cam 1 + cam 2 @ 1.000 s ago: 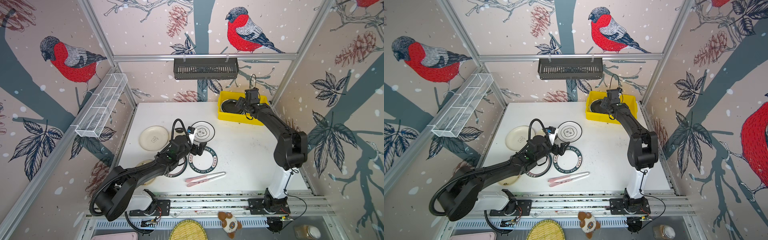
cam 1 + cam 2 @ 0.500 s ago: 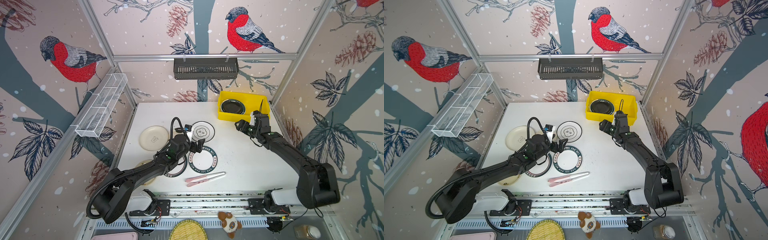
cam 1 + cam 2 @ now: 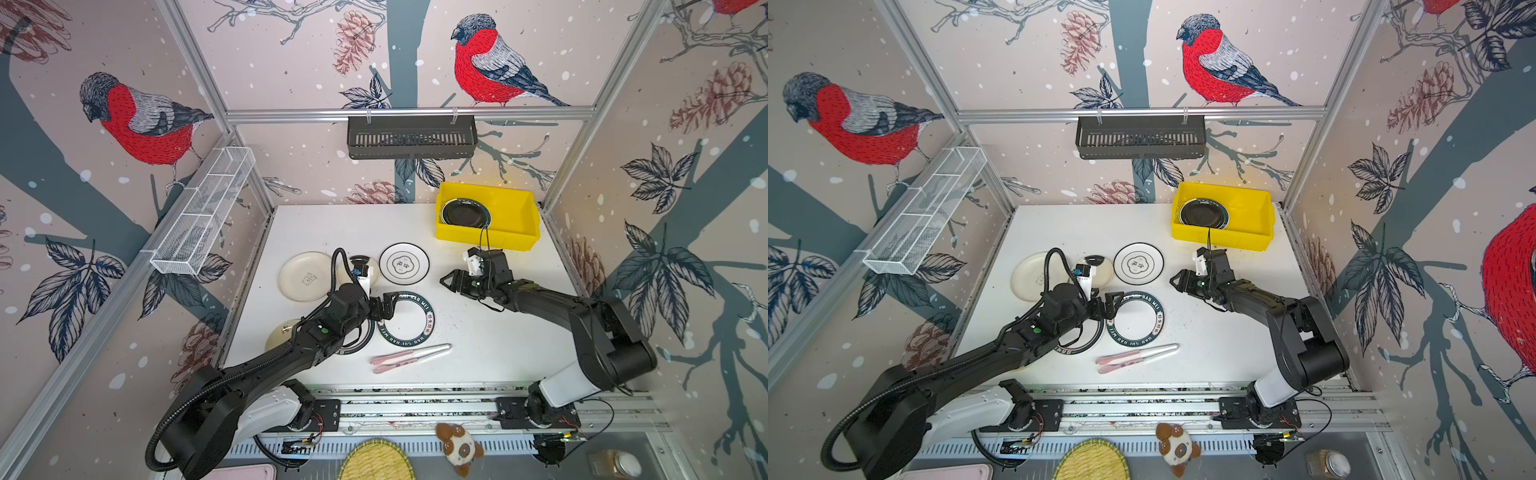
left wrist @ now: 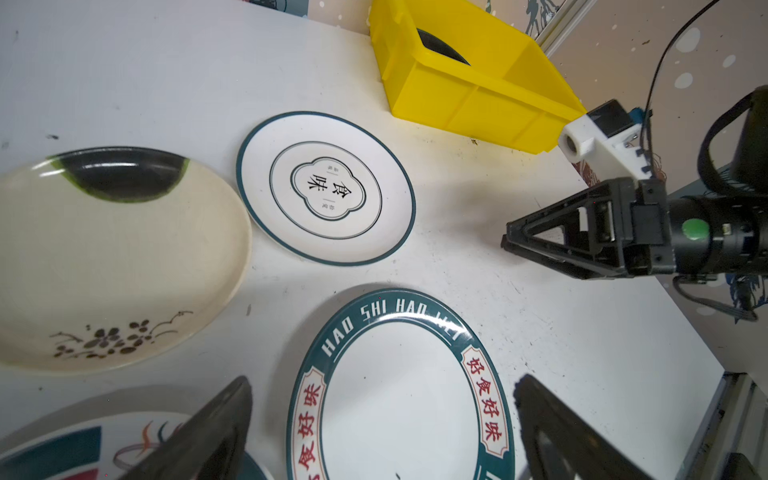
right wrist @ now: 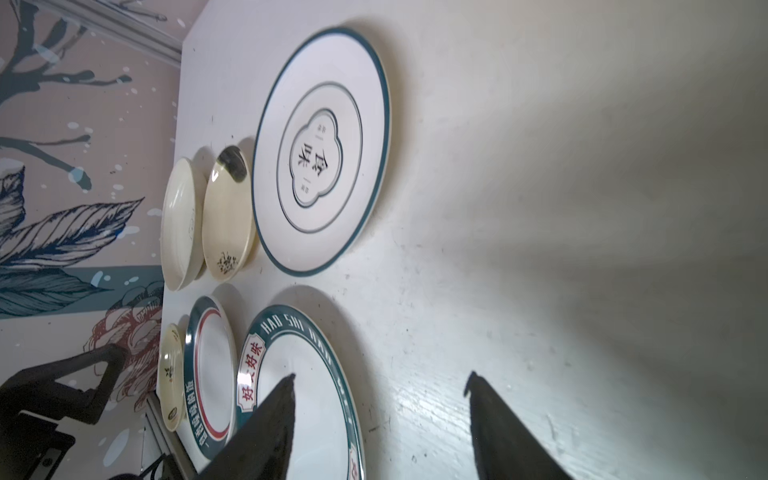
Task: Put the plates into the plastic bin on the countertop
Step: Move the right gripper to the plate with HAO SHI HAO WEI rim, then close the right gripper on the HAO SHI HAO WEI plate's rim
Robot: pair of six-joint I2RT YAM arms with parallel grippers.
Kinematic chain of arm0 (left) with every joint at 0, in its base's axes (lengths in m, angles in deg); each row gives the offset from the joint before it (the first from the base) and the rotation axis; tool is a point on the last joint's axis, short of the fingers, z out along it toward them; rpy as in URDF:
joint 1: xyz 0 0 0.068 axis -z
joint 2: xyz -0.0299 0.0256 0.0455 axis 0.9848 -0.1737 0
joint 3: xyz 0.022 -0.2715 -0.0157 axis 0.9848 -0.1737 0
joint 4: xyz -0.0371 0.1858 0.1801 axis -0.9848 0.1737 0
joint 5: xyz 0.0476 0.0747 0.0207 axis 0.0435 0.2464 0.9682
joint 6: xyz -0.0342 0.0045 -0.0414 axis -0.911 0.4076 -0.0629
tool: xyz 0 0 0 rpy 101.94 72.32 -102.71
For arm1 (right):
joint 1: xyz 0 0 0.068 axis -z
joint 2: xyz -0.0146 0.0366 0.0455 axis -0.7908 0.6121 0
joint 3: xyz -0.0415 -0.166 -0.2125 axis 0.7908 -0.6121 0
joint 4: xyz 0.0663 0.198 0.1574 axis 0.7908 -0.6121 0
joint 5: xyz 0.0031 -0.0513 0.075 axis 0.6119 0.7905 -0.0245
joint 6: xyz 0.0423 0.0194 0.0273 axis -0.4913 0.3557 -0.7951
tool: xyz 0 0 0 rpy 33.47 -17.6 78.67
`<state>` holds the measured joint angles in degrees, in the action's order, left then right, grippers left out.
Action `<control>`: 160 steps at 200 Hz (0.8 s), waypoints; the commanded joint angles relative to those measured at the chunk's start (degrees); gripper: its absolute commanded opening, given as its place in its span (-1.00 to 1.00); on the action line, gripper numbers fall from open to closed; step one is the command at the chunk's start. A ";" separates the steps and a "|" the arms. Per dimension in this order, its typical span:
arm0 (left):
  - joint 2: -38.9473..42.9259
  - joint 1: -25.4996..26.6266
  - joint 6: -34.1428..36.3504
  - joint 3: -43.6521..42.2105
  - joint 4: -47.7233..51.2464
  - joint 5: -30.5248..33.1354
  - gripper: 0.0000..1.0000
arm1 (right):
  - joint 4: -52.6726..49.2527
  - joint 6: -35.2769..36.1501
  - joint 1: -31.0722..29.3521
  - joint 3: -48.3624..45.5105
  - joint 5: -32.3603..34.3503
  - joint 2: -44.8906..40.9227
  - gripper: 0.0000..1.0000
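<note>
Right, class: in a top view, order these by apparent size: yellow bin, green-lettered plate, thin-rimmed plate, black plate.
1. yellow bin
2. green-lettered plate
3. thin-rimmed plate and black plate: nearly alike. The black plate sits farther back, inside the bin, so I leave them tied.

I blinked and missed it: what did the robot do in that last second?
The right end effector drew back from the yellow bin to the middle of the countertop, open and empty. The black plate stayed in the bin; the left end effector stayed open over the lettered plate.
</note>
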<state>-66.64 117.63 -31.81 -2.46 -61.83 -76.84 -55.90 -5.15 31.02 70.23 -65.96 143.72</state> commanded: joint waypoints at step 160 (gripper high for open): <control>-5.11 -0.27 -6.60 -1.42 -5.85 -6.15 0.95 | 2.90 3.15 -7.99 -1.27 -2.42 10.42 -0.34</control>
<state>-70.62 117.39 -38.24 -4.64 -64.47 -81.91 -48.73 -3.42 23.44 68.89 -71.36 153.40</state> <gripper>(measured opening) 0.977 0.346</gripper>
